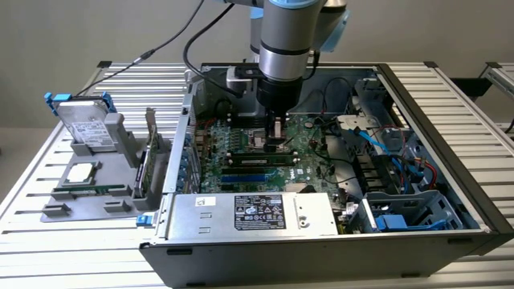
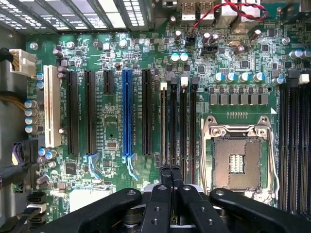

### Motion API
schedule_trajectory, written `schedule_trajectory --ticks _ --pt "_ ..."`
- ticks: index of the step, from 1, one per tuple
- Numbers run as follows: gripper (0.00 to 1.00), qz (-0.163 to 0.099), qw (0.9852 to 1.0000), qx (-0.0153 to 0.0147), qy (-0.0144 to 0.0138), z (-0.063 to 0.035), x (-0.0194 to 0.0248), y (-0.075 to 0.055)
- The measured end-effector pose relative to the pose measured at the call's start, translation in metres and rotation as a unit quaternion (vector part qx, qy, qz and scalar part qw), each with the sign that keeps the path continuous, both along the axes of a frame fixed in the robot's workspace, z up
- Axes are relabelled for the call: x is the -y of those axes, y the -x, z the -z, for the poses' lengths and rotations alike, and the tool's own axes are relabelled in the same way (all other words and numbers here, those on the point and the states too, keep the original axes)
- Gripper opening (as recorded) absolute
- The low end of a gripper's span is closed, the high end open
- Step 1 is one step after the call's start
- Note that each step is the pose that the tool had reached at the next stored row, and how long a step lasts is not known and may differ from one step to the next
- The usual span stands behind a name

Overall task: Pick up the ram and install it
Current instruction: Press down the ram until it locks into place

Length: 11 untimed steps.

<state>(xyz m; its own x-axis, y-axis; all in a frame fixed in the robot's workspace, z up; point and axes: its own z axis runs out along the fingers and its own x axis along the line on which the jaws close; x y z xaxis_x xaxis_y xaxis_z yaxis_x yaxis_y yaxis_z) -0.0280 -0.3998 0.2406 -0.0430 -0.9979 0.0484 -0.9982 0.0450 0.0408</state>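
Observation:
My gripper point(image 1: 275, 143) hangs a little above the motherboard point(image 1: 309, 141) inside the open computer case, fingers shut with nothing between them. In the wrist view the shut fingertips point(image 2: 170, 171) sit over the row of black memory slots point(image 2: 178, 126) beside the CPU socket point(image 2: 237, 156). In the exterior view a long, thin green stick with dark chips, which looks like the ram point(image 1: 261, 160), stands on edge in those slots just in front of the gripper. How deep it sits I cannot tell.
A grey holder point(image 1: 88, 208) at the exterior view's left carries a hard drive point(image 1: 84, 120), a CPU point(image 1: 78, 173), an upright expansion card point(image 1: 148, 158) and a thin green strip point(image 1: 88, 190). The power supply point(image 1: 257, 212) and cables point(image 1: 386, 141) crowd the case.

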Motion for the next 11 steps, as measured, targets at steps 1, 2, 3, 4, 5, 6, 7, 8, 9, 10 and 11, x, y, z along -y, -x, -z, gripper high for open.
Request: schedule_trajectory --ticks 1,2,3,4,5,6,7,8,9,10,11 --pt "0.1 0.006 1.0 0.0008 0.0 0.0 0.0 0.0" --pt "0.1 0.012 0.9999 0.0014 0.0 0.0 0.0 0.0" --pt "0.1 0.018 0.9998 0.0022 0.0 0.0 0.0 0.0" --pt "0.1 0.024 0.9997 0.0029 0.0 0.0 0.0 0.0" --pt "0.1 0.03 0.9995 0.0036 0.0 0.0 0.0 0.0" --pt "0.1 0.036 0.9993 0.0042 0.0 0.0 0.0 0.0" --pt "0.1 0.042 0.9991 0.0048 0.0 0.0 0.0 0.0" --pt "0.1 0.049 0.9988 0.0055 0.0 0.0 0.0 0.0" --pt "0.1 0.056 0.9984 0.0061 0.0 0.0 0.0 0.0" --pt "0.1 0.062 0.998 0.0066 0.0 0.0 0.0 0.0" --pt "0.1 0.069 0.9976 0.0072 0.0 0.0 0.0 0.0"
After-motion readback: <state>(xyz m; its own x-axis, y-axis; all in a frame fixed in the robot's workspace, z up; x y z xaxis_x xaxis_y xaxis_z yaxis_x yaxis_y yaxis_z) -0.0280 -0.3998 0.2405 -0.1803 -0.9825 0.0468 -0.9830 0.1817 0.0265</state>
